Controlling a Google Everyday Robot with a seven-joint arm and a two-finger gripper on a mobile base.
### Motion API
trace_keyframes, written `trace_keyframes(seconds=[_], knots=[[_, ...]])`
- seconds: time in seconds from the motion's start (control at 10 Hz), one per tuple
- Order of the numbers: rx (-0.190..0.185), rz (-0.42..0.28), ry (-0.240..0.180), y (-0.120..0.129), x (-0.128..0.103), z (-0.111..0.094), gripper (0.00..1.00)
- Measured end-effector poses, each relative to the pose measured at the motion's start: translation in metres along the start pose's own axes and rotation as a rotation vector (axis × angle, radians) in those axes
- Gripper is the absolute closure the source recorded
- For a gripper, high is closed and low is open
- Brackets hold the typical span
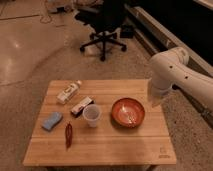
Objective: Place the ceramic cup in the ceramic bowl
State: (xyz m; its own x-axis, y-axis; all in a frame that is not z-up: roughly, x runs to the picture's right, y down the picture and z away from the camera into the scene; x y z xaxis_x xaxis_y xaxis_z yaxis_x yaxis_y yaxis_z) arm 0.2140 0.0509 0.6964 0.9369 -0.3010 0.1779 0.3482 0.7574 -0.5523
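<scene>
Bottle (68,92), packet (81,106), sponge (52,120) and red item (68,134) lie left of the upright whitish cup (92,114) beside the bowl (118,107); the gripper (155,98), jaws partly open, hangs right of the bowl.

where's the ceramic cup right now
Camera view: the ceramic cup stands mid-table, just left of the ceramic bowl; the tool hangs at the bowl's right.

Ceramic cup (92,114): one is counted.
Ceramic bowl (128,111): one is counted.
White bottle (69,92): one is counted.
Wrapped bar (81,106): one is counted.
Blue sponge (52,120): one is counted.
Red slender object (68,135): one is counted.
Wooden table (125,146): one is counted.
Office chair (105,25): one is counted.
Gripper (156,100): one is counted, found at the arm's end just right of the bowl.
</scene>
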Motion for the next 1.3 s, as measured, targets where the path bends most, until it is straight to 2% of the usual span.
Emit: trace_keyframes(seconds=[0.2,0.4,0.6,0.8,1.0,1.1,1.3], knots=[[-0.011,-0.012,0.010,0.006,0.007,0.004,0.60],[-0.006,-0.070,0.017,0.010,0.014,0.000,0.60],[-0.002,-0.046,0.011,0.001,0.002,-0.001,0.60],[-0.006,-0.034,0.013,0.005,0.009,0.001,0.60],[-0.010,-0.051,0.009,0.006,0.002,0.002,0.60],[0.001,-0.044,-0.001,0.001,-0.003,-0.001,0.60],[-0.002,-0.042,0.002,0.000,0.002,0.000,0.60]])
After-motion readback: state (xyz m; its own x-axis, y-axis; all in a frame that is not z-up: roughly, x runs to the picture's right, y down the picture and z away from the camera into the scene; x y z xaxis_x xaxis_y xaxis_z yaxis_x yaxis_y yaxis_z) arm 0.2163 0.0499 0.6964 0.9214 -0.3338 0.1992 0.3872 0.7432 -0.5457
